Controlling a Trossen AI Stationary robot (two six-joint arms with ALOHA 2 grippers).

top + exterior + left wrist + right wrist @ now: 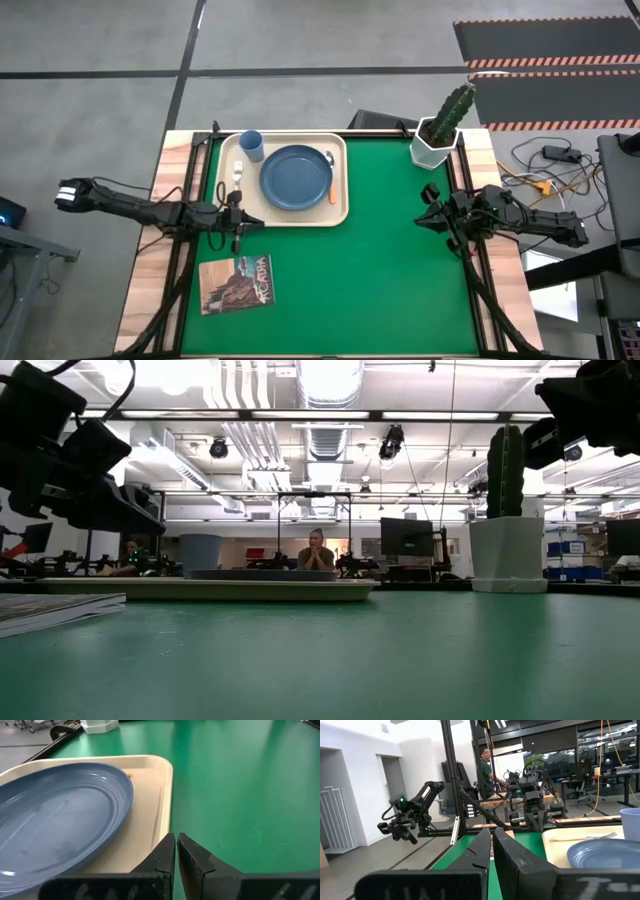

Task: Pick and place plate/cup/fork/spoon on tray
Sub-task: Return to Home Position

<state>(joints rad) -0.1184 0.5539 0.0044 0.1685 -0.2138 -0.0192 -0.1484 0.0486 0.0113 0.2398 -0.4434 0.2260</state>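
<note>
The cream tray [342, 205] lies at the far left of the green mat. On it lie the dark blue plate [296, 178], the light blue cup [251, 146] at its far left corner, the fork [237, 175] along its left side, and the spoon [330, 162] at the plate's right. My left gripper [243, 218] is shut and empty just above the tray's near edge [159, 827], beside the plate [60, 820]. My right gripper [423, 215] is shut and empty at the mat's right side, pointing left toward the tray [555, 837] and plate [605, 856].
A white pot with a cactus [437, 145] stands at the far right corner. A picture-covered booklet [236, 283] lies near the left front. The open green mat [380, 280] stretches between the arms. People show in the room beyond the table [317, 550].
</note>
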